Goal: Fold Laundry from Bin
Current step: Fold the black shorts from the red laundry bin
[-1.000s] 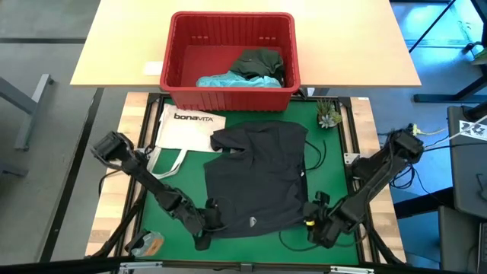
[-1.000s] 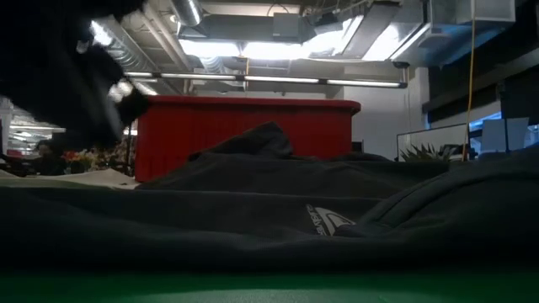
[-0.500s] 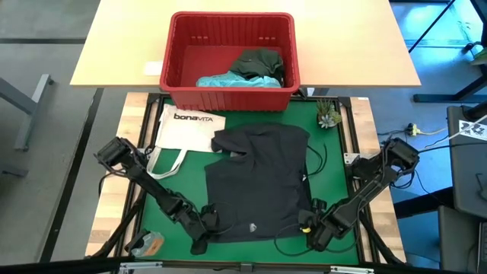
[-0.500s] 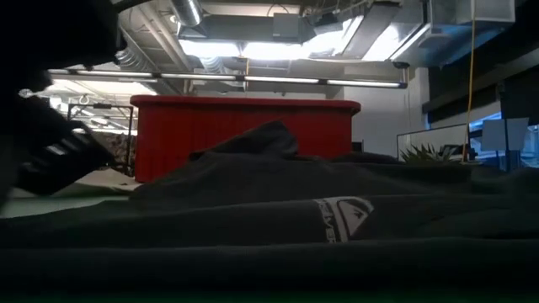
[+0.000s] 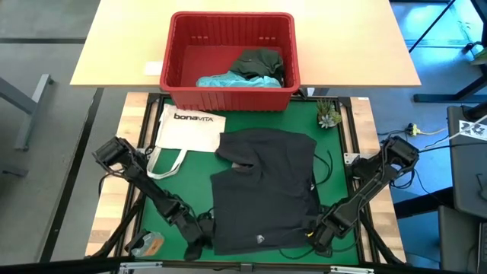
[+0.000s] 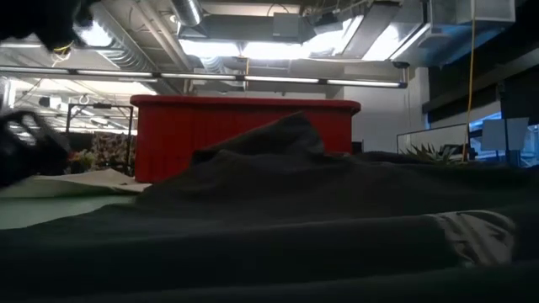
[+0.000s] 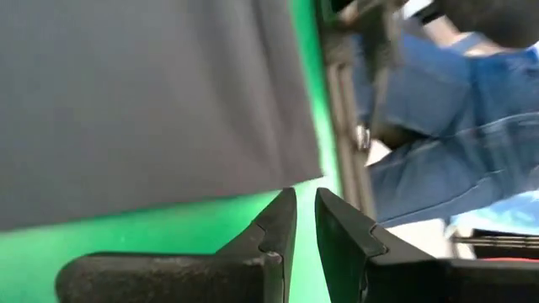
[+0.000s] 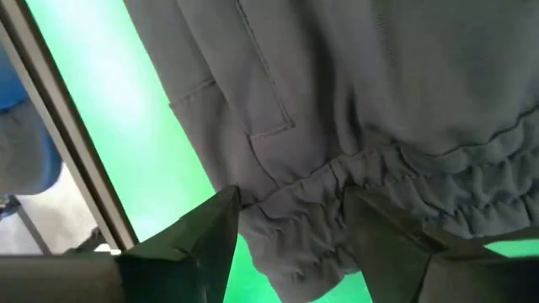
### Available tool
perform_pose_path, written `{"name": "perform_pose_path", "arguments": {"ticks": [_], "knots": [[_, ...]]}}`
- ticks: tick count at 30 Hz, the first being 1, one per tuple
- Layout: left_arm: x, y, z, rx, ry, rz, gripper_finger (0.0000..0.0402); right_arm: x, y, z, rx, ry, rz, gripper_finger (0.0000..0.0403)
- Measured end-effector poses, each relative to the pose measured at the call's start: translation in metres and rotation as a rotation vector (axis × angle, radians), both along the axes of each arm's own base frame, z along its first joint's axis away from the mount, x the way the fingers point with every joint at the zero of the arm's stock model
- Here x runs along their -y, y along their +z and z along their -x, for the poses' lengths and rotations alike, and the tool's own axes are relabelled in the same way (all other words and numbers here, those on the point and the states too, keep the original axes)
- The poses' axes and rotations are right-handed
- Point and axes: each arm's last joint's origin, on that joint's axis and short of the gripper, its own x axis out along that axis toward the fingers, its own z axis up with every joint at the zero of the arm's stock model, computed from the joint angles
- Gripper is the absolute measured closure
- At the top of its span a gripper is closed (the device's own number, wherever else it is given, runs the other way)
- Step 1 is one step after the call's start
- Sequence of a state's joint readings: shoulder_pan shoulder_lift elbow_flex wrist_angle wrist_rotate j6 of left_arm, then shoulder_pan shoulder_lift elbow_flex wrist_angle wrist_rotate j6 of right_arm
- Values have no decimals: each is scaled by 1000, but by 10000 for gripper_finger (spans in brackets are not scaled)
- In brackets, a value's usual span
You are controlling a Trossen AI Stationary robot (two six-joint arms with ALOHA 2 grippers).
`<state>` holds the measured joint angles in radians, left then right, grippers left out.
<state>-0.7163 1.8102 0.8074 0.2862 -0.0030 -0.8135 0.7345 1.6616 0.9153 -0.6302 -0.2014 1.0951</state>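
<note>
A dark grey garment (image 5: 262, 194) lies spread on the green mat (image 5: 183, 186), its near edge close to the table's near edge. My left gripper (image 7: 305, 206) is low at the garment's near left corner (image 7: 316, 172), fingers almost together with only a slit between them and nothing in it. My right gripper (image 8: 290, 223) stands at the near right corner (image 5: 313, 230), fingers wide apart over the gathered waistband. The red bin (image 5: 232, 61) stands at the far side on a tan table, holding a turquoise garment (image 5: 228, 79) and a dark green one (image 5: 259, 62). My right gripper comes from above, pointing steeply down, with one finger (image 8: 206, 231) on each side of the garment's gathered waistband (image 8: 295, 202) at its near right corner. The bunched cloth fills the gap and lies on the mat. Whether the fingers grip it I cannot tell.
A white tote bag (image 5: 190, 125) lies at the mat's far left, a small plant (image 5: 329, 114) at the far right. Thin cords (image 5: 323, 164) trail off the garment's right side. A person in blue jeans (image 7: 438, 126) stands just beyond the table's near edge.
The dark grey garment has slid toward the table's near edge and a little to the right; its printed logo has moved with it. Both grippers have sunk slightly toward the near edge, and the right one has tipped further down.
</note>
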Motion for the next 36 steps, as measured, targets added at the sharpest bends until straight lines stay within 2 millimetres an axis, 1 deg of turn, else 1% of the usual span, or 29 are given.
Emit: {"name": "perform_pose_path", "arguments": {"ticks": [2, 5, 8, 12, 15, 18, 21, 26, 29, 31, 33, 36], "knots": [[-3, 9, -1, 19, 5, 21, 358, -1, 9, -2, 24, -1, 15, 187], [-8, 23, -3, 56, 19, 33, 358, -2, 34, -6, 88, 2, 32, 187], [-16, 40, -5, 118, 16, 26, 358, -3, 52, -9, 108, 12, 82, 187], [-32, 56, -9, 178, 52, -15, 358, -5, 75, -15, 173, 43, 140, 187], [-49, 68, -14, 227, 100, -63, 358, -5, 86, -20, 264, 56, 211, 187], [-69, 76, -17, 252, 178, -171, 358, -4, 91, -24, 357, 40, 301, 187], [-92, 79, -19, 245, 291, -297, 358, -2, 92, -25, 406, 41, 370, 187], [-135, 74, -25, 148, 472, -452, 358, -2, 92, -26, 417, 43, 383, 187], [-158, 70, -26, 71, 518, -473, 357, -2, 92, -26, 418, 43, 382, 187], [-170, 68, -28, 31, 520, -445, 348, -2, 92, -26, 420, 43, 381, 187], [-181, 68, -30, 5, 508, -390, 330, -2, 92, -26, 420, 43, 381, 187], [-192, 67, -31, -26, 477, -308, 298, -2, 92, -26, 425, 57, 382, 187]]}}
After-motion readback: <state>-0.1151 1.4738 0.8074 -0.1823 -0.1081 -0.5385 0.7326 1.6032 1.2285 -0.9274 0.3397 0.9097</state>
